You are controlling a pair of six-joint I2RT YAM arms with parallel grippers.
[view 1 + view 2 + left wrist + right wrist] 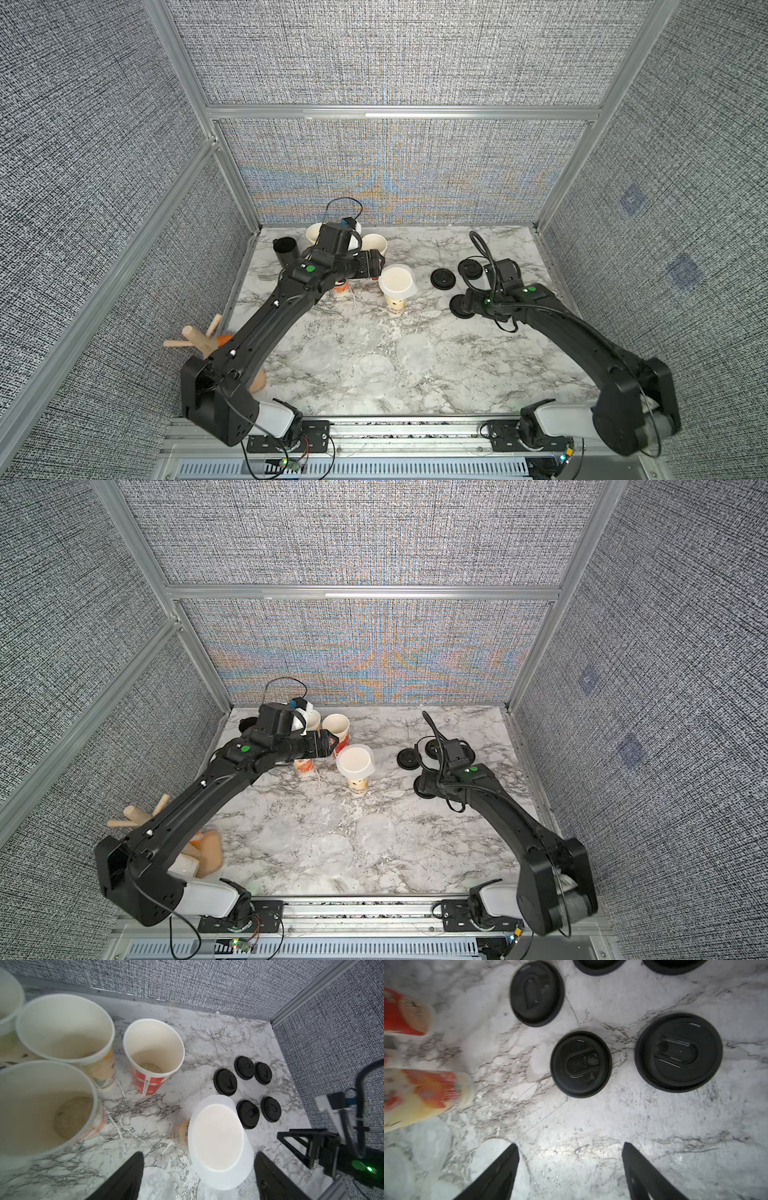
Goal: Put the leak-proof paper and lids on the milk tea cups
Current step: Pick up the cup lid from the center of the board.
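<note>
A milk tea cup (394, 305) stands mid-table with a round translucent leak-proof paper (397, 279) lying on its mouth, slightly skewed and overhanging (224, 1178). Other open cups (153, 1051) (64, 1028) (41, 1105) stand behind it to the left. More paper sheets (320, 353) (417, 351) lie flat on the marble nearer the front. My left gripper (374, 266) (198, 1155) is open, just left of the covered cup, holding nothing. My right gripper (459, 305) (570, 1146) is open over bare marble next to the lids, empty.
Several black lids (441, 278) (580, 1064) lie at the back right. A short black mug (286, 251) stands at the back left. A wooden peg stand (199, 338) sits at the left edge. Grey panels wall in the table.
</note>
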